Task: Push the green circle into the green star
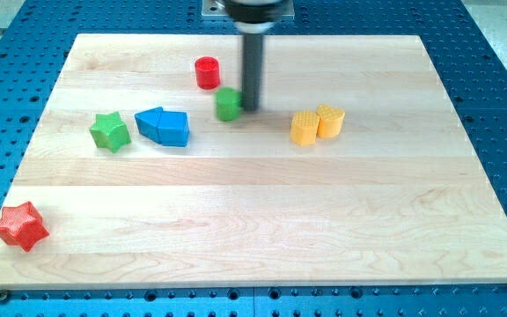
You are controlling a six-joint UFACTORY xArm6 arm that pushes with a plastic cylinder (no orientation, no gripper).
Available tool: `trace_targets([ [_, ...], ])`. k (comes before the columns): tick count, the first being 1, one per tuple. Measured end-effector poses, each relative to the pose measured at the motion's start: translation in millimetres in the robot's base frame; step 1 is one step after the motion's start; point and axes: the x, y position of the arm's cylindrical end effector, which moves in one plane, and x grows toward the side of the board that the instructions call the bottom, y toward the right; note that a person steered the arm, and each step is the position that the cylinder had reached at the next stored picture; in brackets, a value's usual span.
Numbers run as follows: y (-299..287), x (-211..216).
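Note:
The green circle (228, 104) sits on the wooden board (262, 229) at the view's upper middle. My tip (251, 108) stands right against the circle's right side. The green star (110, 132) lies well to the left of the circle, near the board's left part. Two blue blocks (164, 126), pressed together, lie between the green star and the green circle.
A red cylinder (207, 72) stands just up and left of the green circle. Two yellow blocks (316, 124) sit together to the right of my tip. A red star (21, 225) lies at the board's lower left corner.

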Motion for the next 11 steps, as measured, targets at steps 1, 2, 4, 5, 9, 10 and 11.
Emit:
trace_targets([
  [1,-65.6,-0.2],
  [2,-40.9,0.0],
  [4,-65.3,2.3],
  [5,-90.2,3.0],
  [9,-174.2,10.1],
  [10,-164.8,3.2],
  [11,-133.0,-1.3],
])
